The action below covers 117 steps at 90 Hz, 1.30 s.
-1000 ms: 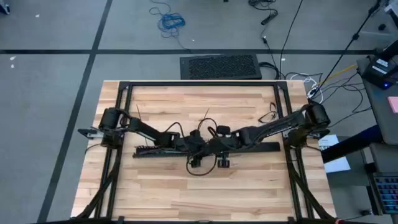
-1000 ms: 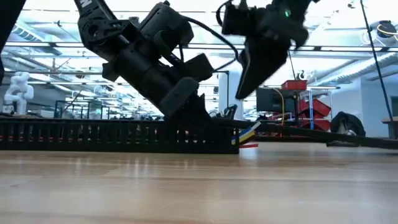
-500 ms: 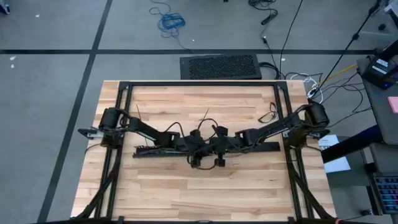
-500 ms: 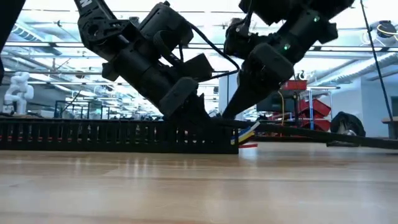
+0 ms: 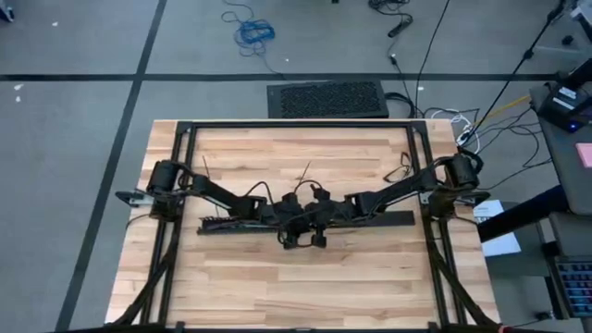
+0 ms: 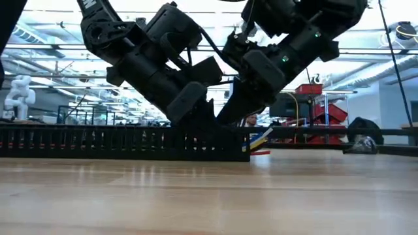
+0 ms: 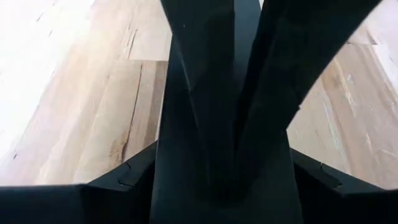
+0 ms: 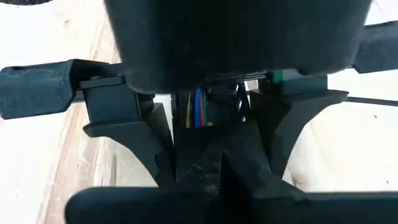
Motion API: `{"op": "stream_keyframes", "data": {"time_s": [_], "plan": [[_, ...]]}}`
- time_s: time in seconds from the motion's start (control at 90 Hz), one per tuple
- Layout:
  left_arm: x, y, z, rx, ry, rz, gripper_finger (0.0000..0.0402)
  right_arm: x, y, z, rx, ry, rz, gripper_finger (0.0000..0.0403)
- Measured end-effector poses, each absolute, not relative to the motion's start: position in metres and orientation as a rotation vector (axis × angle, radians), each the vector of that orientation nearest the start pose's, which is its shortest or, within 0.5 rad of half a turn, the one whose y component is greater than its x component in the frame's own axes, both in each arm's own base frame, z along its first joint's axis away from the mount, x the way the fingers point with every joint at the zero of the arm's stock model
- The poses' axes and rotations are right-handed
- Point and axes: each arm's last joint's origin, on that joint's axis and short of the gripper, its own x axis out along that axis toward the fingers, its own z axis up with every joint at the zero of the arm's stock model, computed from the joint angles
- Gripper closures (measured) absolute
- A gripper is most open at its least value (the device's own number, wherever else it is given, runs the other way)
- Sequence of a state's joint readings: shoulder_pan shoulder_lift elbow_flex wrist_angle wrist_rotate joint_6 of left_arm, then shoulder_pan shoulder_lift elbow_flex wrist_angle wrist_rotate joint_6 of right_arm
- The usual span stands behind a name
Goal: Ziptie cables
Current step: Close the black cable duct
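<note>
Wooden table (image 5: 305, 277), both hands' grip (left hand (image 5: 294, 220), right hand (image 5: 313, 220)) impossible to tell, cables (image 6: 260, 140) mostly hidden.

A light wooden table (image 5: 277, 287) of butcher-block planks carries the work, with a black metal frame (image 5: 301, 124) running along its far edge and down both sides. Across its middle lies a long black slotted bar (image 6: 98, 141). Multicoloured wire ends (image 6: 260, 141) stick out at one end of the bar, low over the wood.
</note>
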<state>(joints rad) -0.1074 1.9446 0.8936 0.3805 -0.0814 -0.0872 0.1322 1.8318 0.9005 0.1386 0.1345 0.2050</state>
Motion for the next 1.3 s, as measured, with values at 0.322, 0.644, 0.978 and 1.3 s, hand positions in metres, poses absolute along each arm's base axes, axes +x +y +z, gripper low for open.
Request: {"op": "stream_keyframes", "data": {"time_s": [0.322, 0.644, 0.978, 1.3], "plan": [[0.353, -0.041, 0.133, 0.027, 0.687, -0.031, 0.0159, 0.350, 0.040, 0.129, 0.106, 0.771, -0.082, 0.0403], [0.352, -0.042, 0.135, 0.025, 0.691, -0.021, 0.0159, 0.350, 0.040, 0.128, 0.094, 0.758, -0.076, 0.0403], [0.355, -0.043, 0.133, 0.008, 0.684, -0.011, 0.0159, 0.356, 0.036, 0.115, 0.122, 0.752, -0.072, 0.0403], [0.355, -0.043, 0.134, -0.013, 0.703, -0.009, 0.0159, 0.357, 0.036, 0.117, 0.121, 0.738, -0.066, 0.0403]]}}
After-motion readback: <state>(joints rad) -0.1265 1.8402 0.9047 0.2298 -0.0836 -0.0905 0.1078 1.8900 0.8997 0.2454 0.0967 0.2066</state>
